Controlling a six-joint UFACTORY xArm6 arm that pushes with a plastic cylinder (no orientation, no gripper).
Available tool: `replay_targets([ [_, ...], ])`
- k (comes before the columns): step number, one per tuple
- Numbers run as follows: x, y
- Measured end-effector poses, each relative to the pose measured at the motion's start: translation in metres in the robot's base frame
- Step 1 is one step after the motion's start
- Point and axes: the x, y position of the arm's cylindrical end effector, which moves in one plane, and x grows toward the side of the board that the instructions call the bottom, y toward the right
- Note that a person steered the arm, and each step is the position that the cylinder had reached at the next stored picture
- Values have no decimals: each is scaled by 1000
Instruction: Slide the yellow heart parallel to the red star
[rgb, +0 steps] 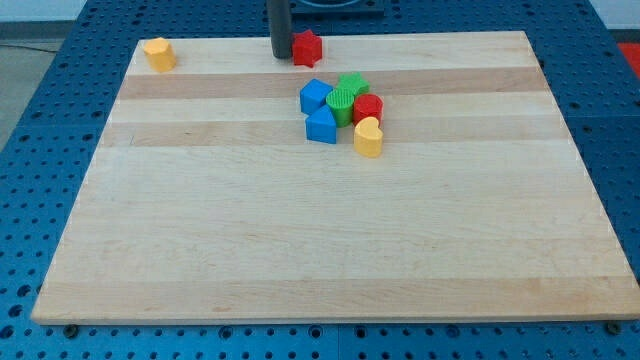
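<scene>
The yellow heart (368, 137) lies on the wooden board (320, 230), at the lower right of a tight cluster above the board's middle. The red star (307, 47) sits near the board's top edge, a little left of centre. My tip (281, 56) stands just left of the red star, touching or almost touching it, and well up and left of the yellow heart.
The cluster holds two blue blocks (315, 96) (321, 126), two green blocks (343, 101) (353, 83) and a red cylinder (368, 107) touching the heart. A yellow block (159, 54) sits at the board's top left corner. Blue perforated table (40, 150) surrounds the board.
</scene>
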Motion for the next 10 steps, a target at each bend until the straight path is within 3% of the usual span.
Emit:
replay_targets([
  [4, 3, 1],
  [5, 43, -35],
  [6, 110, -53],
  [7, 181, -50],
  [8, 224, -18],
  [10, 225, 53],
])
